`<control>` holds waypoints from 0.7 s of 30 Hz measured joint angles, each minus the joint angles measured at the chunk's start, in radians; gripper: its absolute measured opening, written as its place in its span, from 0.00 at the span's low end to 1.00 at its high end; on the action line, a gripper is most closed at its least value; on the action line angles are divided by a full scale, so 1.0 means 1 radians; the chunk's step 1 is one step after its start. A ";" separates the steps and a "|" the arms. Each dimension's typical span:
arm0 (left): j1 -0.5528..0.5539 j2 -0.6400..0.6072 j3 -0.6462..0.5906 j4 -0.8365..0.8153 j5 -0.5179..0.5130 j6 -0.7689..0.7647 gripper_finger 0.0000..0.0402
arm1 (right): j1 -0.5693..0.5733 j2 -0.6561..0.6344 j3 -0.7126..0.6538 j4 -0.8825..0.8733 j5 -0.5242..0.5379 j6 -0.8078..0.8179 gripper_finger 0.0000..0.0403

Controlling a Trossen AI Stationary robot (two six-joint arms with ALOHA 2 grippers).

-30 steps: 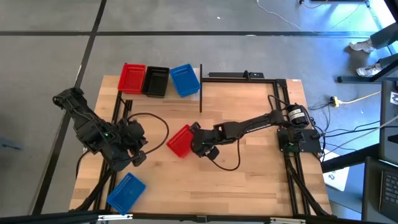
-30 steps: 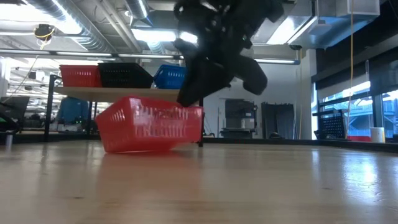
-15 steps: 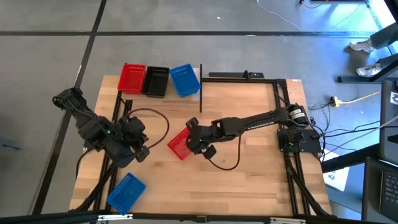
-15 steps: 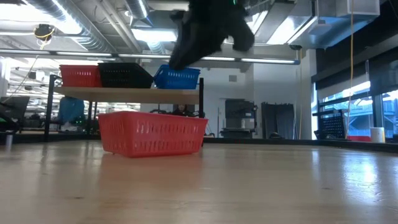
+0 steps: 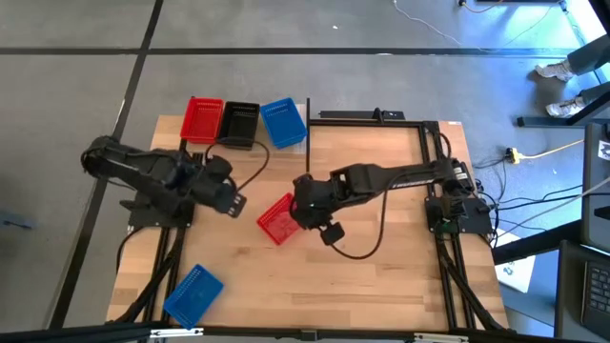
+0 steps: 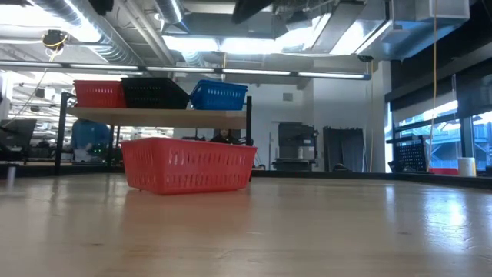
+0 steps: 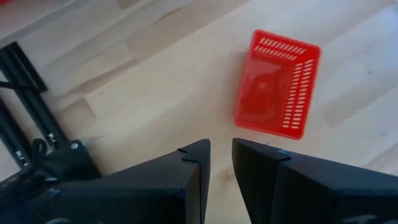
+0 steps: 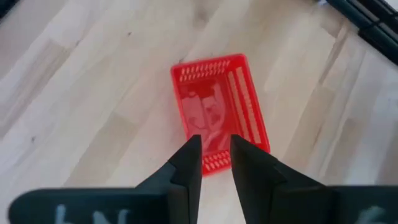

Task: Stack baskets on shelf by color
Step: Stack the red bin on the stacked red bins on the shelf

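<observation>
A red basket [image 5: 277, 220] stands on its base, mouth up, on the wooden table, also seen in the low view [image 6: 187, 164]. My right gripper [image 8: 216, 149] hangs above its end, narrowly open, holding nothing. My left gripper [image 7: 221, 152] hovers to the left of the basket [image 7: 277, 92], also narrowly open and holding nothing. On the shelf [image 6: 154, 116] at the back left stand a red basket [image 5: 201, 120], a black one [image 5: 238, 125] and a blue one [image 5: 282, 123] side by side. Another blue basket [image 5: 193, 293] lies at the table's near left corner.
A black upright post [image 5: 308, 133] marks the shelf's right end. Black frame rails [image 5: 376, 116] run along the far right of the table. A cable [image 5: 353, 250] loops from the right arm over the table's middle. Bare wood lies near and right of the red basket.
The red basket, tilted under my right gripper a second ago, has come down flat on the table. My right gripper has left it and risen straight up, out of the low view. My left gripper has swung toward the table's far edge and a little right, rolling as it went.
</observation>
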 joint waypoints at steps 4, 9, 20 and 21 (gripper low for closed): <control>0.102 0.028 -0.018 0.001 0.066 0.107 0.15 | -0.007 0.000 0.045 -0.099 0.026 -0.007 0.21; 0.182 0.037 -0.040 0.008 0.144 0.213 0.15 | -0.044 0.000 0.122 -0.232 -0.110 0.050 0.21; 0.280 0.037 -0.253 0.367 0.251 0.463 0.15 | -0.088 0.000 0.267 -0.333 -0.392 0.166 0.21; 0.285 0.037 -0.280 0.411 0.265 0.471 0.15 | -0.088 0.000 0.280 -0.337 -0.394 0.166 0.21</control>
